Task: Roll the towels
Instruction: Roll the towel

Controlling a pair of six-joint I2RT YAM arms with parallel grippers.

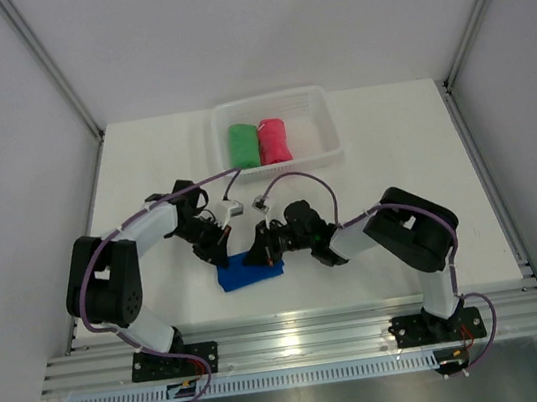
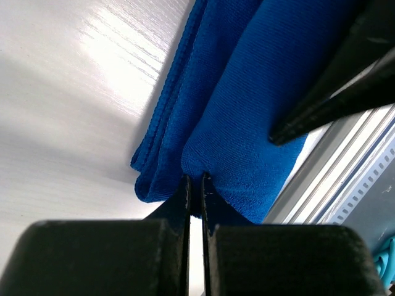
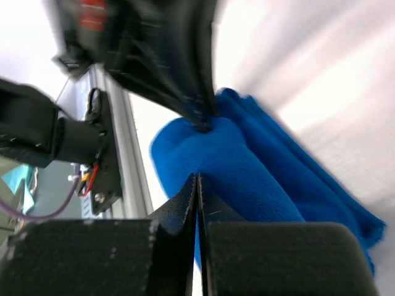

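The blue towel (image 1: 250,270) lies partly rolled near the table's front edge, between my two grippers. My left gripper (image 1: 227,252) (image 2: 194,179) comes at it from the left, its jaws pinched on a fold of the blue towel (image 2: 247,105). From the right, my right gripper (image 1: 262,246) (image 3: 197,176) has its jaws fully shut, tips pressed against the rolled part of the blue towel (image 3: 247,179). The green towel (image 1: 243,145) and the pink-red towel (image 1: 273,141) lie rolled side by side in the white basket (image 1: 324,124).
The basket stands at the table's back edge, its right half bare. An aluminium rail (image 1: 299,340) runs along the front behind the arm bases. White walls close in the table's left and right sides.
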